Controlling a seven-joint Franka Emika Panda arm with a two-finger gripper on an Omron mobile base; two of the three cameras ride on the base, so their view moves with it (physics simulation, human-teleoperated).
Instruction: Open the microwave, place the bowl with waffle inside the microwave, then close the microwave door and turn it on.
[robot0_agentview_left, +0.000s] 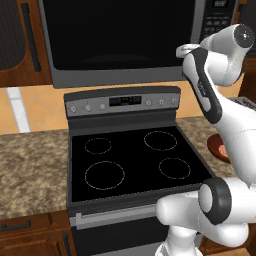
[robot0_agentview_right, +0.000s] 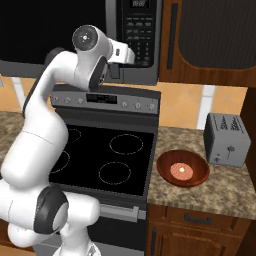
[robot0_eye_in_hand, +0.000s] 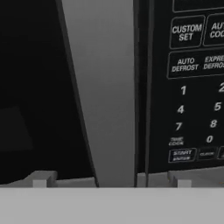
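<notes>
The microwave (robot0_agentview_left: 125, 40) hangs above the stove (robot0_agentview_left: 132, 160), its door (robot0_agentview_left: 120, 32) closed. The handle (robot0_eye_in_hand: 105, 92) stands close before the hand (robot0_eye_in_hand: 109, 183), whose fingertips (robot0_eye_in_hand: 41, 179) sit apart on either side of it, not yet clamped. The keypad (robot0_eye_in_hand: 192, 87) lies at 3 o'clock of the handle. On the desk (robot0_agentview_right: 235, 190), the bowl (robot0_agentview_right: 183, 168) holds the waffle (robot0_agentview_right: 182, 172), a toaster (robot0_agentview_right: 226, 139) at its 2 o'clock.
</notes>
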